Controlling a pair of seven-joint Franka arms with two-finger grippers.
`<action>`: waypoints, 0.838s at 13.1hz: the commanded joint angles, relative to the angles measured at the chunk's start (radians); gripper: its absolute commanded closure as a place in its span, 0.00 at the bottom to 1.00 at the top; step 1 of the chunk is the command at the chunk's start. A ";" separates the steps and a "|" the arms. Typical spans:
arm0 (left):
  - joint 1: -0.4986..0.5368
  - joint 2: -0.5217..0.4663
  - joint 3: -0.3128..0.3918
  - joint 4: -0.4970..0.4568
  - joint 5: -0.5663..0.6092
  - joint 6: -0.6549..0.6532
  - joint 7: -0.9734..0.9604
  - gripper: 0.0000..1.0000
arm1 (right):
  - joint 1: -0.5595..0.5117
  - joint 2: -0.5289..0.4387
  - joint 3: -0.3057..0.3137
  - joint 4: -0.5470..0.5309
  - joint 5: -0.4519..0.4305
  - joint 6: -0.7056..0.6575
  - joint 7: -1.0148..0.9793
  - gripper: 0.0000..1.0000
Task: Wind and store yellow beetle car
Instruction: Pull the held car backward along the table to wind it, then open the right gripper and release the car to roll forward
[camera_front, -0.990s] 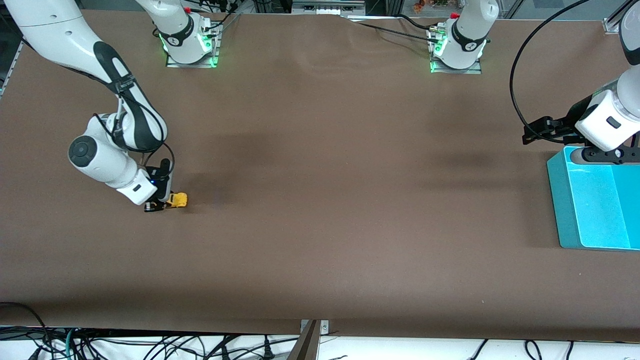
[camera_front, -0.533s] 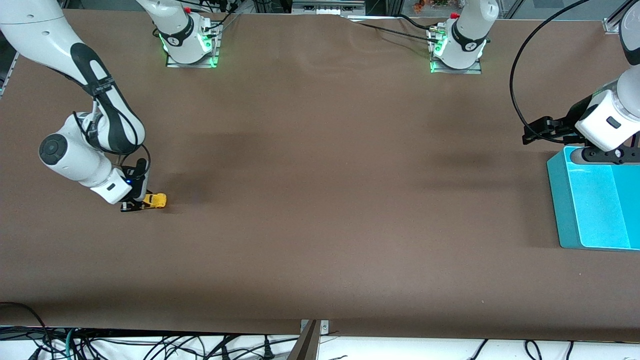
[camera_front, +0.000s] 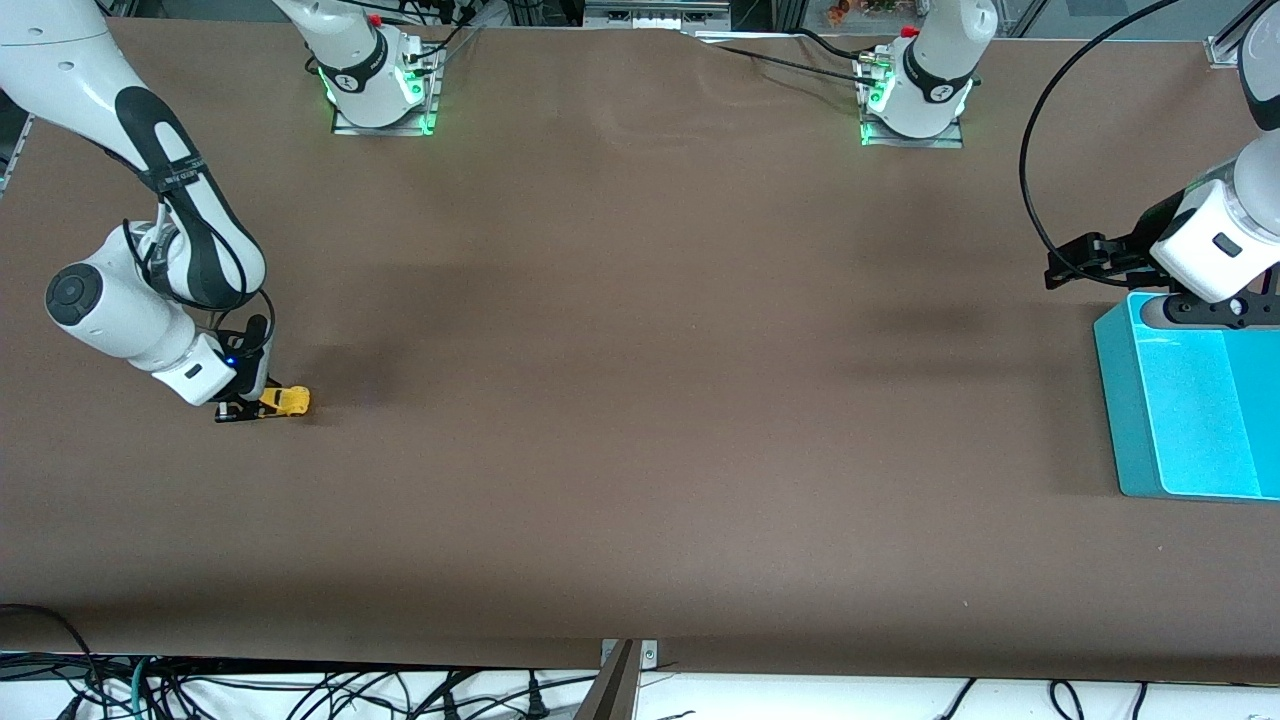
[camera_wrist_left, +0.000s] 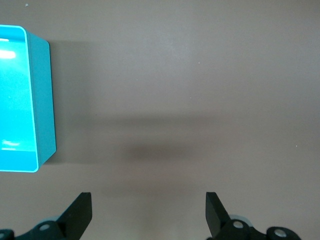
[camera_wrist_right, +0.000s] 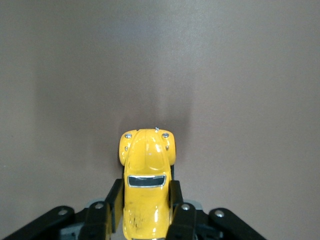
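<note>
Fingers (camera_wrist_right: 175, 205) across lengthwise-outward yellow beetle car (camera_wrist_right: 146, 187)

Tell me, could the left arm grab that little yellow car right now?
Probably not. The car sits at the right arm's end of the table, shut in the right claw. The left claw waits open by the teal bin, a whole table away.

Robotics lab: bench-mounted arms, cables (camera_front: 300, 690).
</note>
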 joint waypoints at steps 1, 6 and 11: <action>0.006 0.004 -0.003 0.014 -0.011 -0.002 0.017 0.00 | -0.019 0.048 0.004 0.004 -0.005 0.007 -0.014 0.17; 0.006 0.004 -0.002 0.014 -0.011 -0.002 0.017 0.00 | -0.018 0.039 0.026 0.028 -0.002 -0.013 -0.014 0.00; 0.006 0.004 -0.002 0.014 -0.013 -0.001 0.017 0.00 | -0.018 0.034 0.029 0.065 -0.002 -0.063 -0.013 0.00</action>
